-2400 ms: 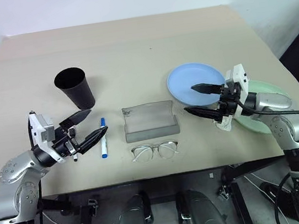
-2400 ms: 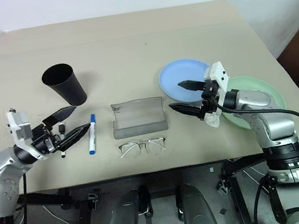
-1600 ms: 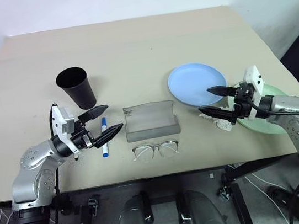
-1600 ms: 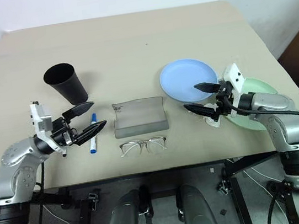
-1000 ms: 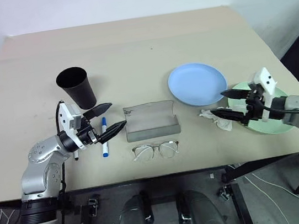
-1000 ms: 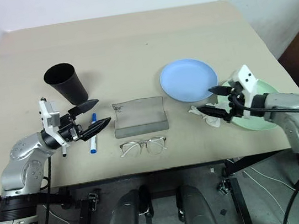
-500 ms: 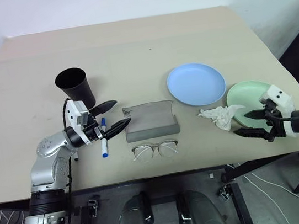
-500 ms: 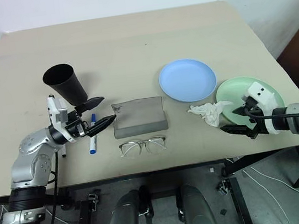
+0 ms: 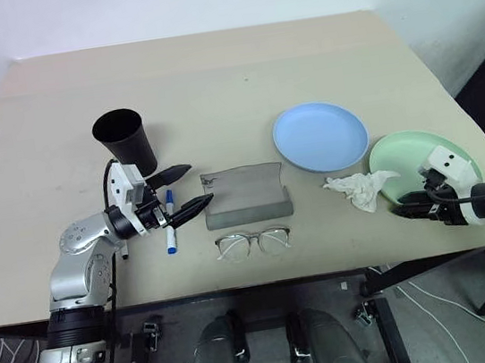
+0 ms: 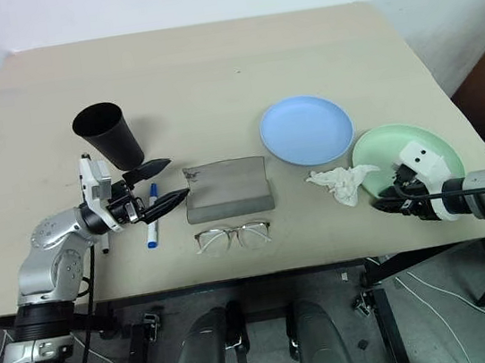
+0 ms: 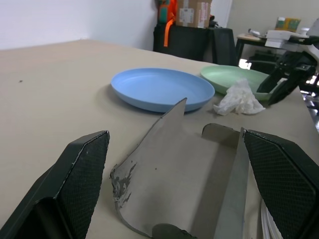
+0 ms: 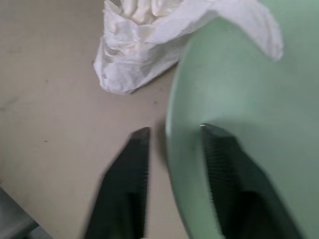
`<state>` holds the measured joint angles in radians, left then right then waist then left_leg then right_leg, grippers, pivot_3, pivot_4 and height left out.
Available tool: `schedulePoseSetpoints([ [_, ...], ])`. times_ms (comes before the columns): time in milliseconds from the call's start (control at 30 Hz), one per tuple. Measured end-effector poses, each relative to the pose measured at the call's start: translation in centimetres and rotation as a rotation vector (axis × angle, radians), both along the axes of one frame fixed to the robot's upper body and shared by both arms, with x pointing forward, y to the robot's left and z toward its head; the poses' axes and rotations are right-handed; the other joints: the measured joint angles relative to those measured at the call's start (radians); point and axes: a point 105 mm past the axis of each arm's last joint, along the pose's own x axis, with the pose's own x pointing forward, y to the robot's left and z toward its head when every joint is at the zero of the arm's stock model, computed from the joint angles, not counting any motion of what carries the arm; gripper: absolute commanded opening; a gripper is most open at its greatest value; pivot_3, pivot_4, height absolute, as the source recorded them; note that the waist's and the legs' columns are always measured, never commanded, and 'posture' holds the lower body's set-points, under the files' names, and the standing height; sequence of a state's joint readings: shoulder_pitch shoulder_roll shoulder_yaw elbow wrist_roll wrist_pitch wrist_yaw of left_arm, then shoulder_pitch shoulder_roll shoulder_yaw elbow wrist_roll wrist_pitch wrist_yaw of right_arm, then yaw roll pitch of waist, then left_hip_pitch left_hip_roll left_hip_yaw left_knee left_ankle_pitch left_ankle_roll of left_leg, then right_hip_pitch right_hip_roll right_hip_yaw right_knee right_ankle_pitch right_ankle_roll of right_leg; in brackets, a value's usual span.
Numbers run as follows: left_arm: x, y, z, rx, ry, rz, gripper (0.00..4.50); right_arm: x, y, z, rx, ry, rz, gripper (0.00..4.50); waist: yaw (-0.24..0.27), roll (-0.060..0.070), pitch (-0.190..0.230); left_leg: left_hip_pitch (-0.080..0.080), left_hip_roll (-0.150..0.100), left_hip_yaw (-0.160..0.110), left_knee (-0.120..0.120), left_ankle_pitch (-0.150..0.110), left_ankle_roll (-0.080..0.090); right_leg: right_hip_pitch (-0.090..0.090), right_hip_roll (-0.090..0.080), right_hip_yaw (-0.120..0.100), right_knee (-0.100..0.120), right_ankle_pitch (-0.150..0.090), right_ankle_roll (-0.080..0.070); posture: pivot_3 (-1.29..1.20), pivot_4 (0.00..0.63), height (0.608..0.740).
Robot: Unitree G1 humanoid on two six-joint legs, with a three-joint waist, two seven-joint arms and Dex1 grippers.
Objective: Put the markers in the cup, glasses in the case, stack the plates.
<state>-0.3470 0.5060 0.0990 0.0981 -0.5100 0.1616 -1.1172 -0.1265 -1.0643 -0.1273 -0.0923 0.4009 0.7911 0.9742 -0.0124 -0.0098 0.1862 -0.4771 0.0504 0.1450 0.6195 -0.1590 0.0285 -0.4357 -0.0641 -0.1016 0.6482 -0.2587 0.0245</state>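
Mint-green round plate (image 10: 410, 151) getting pinched at its near rim: plate stacking is the step in hand.

Right gripper (image 12: 172, 149) straddles that rim near the tabletop's right edge, one finger over the dish, one outside, jaws narrowed but not visibly clamped. Next, I'd judge, it must clamp, lift and carry the plate onto the light blue round plate (image 10: 306, 129) toward the centre, clearing the crumpled white paper wad (image 10: 340, 181) touching its rim. Left gripper (image 10: 163, 184) hangs released, gaping over the blue-capped white marker (image 10: 151, 217), beside the open grey glasses case (image 10: 227, 190); black tapered cup (image 10: 108, 137) and clear-lens glasses (image 10: 232, 235) wait.
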Motion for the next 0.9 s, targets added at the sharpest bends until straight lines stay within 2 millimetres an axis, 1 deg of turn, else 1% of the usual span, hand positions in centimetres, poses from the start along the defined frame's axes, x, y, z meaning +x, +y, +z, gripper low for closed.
schedulePoseSetpoints([
  [33,0.0,0.0,0.0,0.0,0.0,-0.001,4.5,0.1,0.0,0.2,-0.003,-0.012,0.003,0.18,0.0,0.0,0.0,0.0,0.0,0.0,0.0,0.0,0.0,0.0,0.0,0.0,0.0,0.0,0.0,0.0,0.15,0.715],
  [67,0.0,0.0,0.0,0.001,0.0,-0.002,4.5,0.3,0.0,0.5,-0.006,-0.024,0.005,0.04,-0.002,-0.001,-0.001,0.002,0.0,-0.001,0.0,0.0,0.0,0.0,0.0,-0.001,0.0,0.0,0.0,0.0,0.15,0.715],
  [133,0.0,0.0,0.0,0.001,0.0,-0.003,4.5,0.4,0.0,0.6,-0.012,-0.032,0.004,0.04,-0.005,-0.002,-0.001,0.004,0.001,-0.001,0.001,0.0,0.0,0.002,0.0,-0.001,-0.001,0.0,0.0,0.0,0.15,0.715],
  [333,0.1,0.1,-0.2,-0.001,0.012,-0.006,4.5,0.8,0.1,0.5,-0.013,-0.047,-0.018,0.04,-0.005,-0.002,-0.001,0.004,0.001,-0.001,0.0,-0.001,0.0,0.002,0.0,-0.001,-0.005,0.002,0.004,0.0,0.15,0.715],
  [467,0.3,0.0,0.1,-0.002,0.002,-0.016,4.5,0.9,0.1,0.7,-0.032,-0.065,-0.021,0.04,-0.005,-0.001,-0.002,0.004,0.001,-0.001,-0.006,-0.001,0.0,0.001,0.0,-0.003,-0.017,0.012,0.006,0.0,0.15,0.715],
  [567,0.6,0.1,0.1,-0.004,0.006,-0.015,4.5,1.5,-0.4,1.2,-0.076,-0.11,-0.052,0.04,-0.005,-0.001,-0.002,0.001,0.001,-0.001,-0.005,-0.001,0.0,0.0,-0.001,-0.003,-0.02,0.014,0.006,0.0,0.15,0.715],
  [600,0.7,0.1,0.3,-0.003,-0.003,-0.017,4.5,1.8,-0.7,1.6,-0.089,-0.13,-0.067,0.04,-0.004,-0.001,-0.001,0.0,0.001,-0.001,-0.005,-0.001,0.0,-0.002,-0.001,-0.003,-0.02,0.016,0.003,0.0,0.15,0.715],
  [667,0.9,0.1,0.3,-0.003,-0.007,-0.017,4.5,2.1,-1.1,2.5,-0.099,-0.164,-0.089,0.04,-0.001,0.0,-0.001,-0.001,0.001,0.0,-0.005,-0.001,0.0,-0.003,-0.001,-0.003,-0.02,0.016,0.003,0.0,0.15,0.715],
  [800,1.0,0.2,0.0,-0.007,0.005,-0.014,4.5,2.9,-1.7,4.7,-0.101,-0.244,-0.126,0.04,0.001,0.0,-0.001,-0.002,0.001,0.0,-0.005,0.0,0.0,-0.005,-0.001,-0.003,-0.02,0.015,0.004,0.0,0.15,0.715],
  [900,1.1,0.0,0.1,-0.003,-0.004,-0.021,4.5,3.7,-2.0,6.7,-0.095,-0.319,-0.15,0.04,0.0,0.001,-0.001,-0.003,0.001,0.001,-0.005,0.0,0.0,-0.004,-0.001,-0.003,-0.019,0.015,0.004,0.0,0.15,0.715],
])
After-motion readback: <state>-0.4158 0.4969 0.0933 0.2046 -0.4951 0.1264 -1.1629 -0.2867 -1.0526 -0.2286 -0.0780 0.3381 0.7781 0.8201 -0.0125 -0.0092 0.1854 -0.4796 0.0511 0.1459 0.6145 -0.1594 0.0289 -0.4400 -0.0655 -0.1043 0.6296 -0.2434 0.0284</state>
